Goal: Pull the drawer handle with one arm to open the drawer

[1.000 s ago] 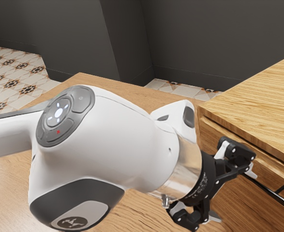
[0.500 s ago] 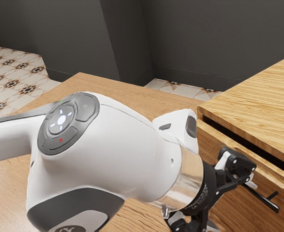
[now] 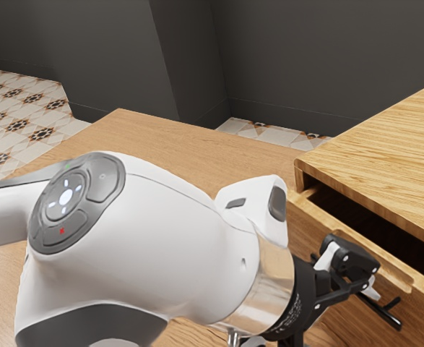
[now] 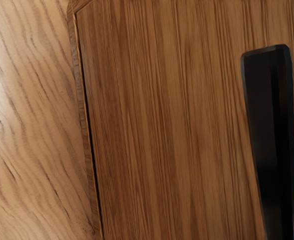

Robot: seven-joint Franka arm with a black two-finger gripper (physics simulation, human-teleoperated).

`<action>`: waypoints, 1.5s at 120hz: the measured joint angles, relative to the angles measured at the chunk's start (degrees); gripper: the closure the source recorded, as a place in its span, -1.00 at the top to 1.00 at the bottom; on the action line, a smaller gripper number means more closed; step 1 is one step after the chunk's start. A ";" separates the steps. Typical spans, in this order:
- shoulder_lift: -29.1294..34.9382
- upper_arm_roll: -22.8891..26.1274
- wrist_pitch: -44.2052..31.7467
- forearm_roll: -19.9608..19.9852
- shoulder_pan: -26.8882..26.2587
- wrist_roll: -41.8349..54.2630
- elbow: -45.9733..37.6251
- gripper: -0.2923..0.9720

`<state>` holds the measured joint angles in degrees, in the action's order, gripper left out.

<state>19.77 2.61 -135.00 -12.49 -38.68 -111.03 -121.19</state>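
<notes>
Mid-pull, by the look of it: the drawer [image 3: 414, 307] stands part-open at the counter's [image 3: 175, 144] edge, a dark gap above its front. The hand [image 3: 367, 285] is right at the handle [image 3: 386, 312]; clenched or released, I cannot tell. The next move calls for a straight, level draw outward.

The drawer [image 3: 320, 231] stands partly out of the wooden cabinet [image 3: 385, 159], the tool [image 3: 365, 284] at its black handle [image 3: 386, 314].
</notes>
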 joint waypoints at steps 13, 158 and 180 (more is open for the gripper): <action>0.80 0.35 0.45 0.04 0.02 -0.12 -0.42 0.53; 12.13 3.83 4.79 0.43 0.27 -1.93 -8.19 0.53; 12.41 4.66 5.40 0.53 0.33 -2.15 -8.53 0.53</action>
<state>32.18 7.26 -129.59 -11.96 -38.35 -113.18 -129.73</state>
